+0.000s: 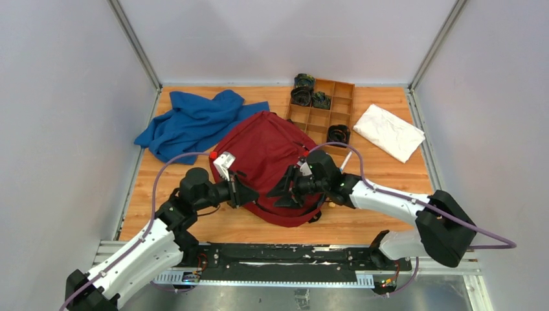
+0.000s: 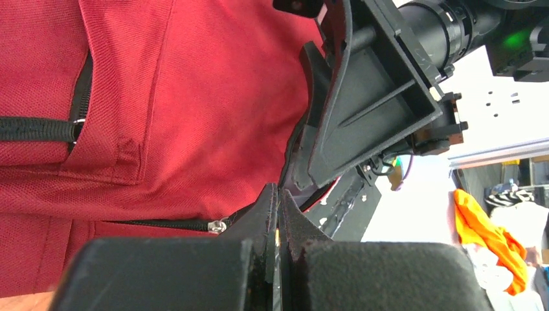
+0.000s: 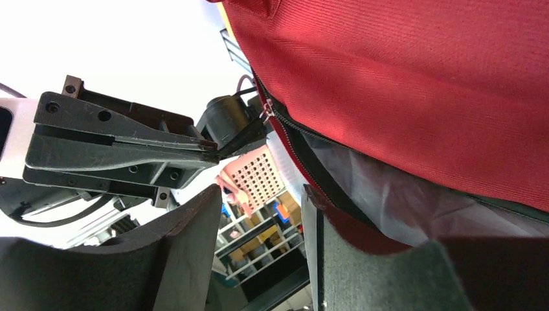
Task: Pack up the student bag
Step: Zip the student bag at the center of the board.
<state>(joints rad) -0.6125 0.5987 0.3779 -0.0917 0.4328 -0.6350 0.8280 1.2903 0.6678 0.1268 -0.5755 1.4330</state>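
Observation:
The dark red student bag (image 1: 265, 152) lies mid-table, its zipped edge toward the arms. My left gripper (image 1: 249, 192) is at the bag's near left side, shut on the black zipper pull (image 2: 223, 223) beside the silver slider. In the right wrist view the same pull (image 3: 249, 133) runs taut from the slider into those fingers. My right gripper (image 1: 280, 193) faces it from the right and stands open (image 3: 262, 191). One of its fingers (image 3: 362, 272) lies against the bag's parted red lip, where grey lining (image 3: 388, 188) shows. Nothing sits between its jaws.
A crumpled blue cloth (image 1: 194, 123) lies at the back left, touching the bag. A wooden divided tray (image 1: 342, 97) with dark rolled items (image 1: 303, 91) stands at the back centre. A folded white cloth (image 1: 388, 131) lies at the back right.

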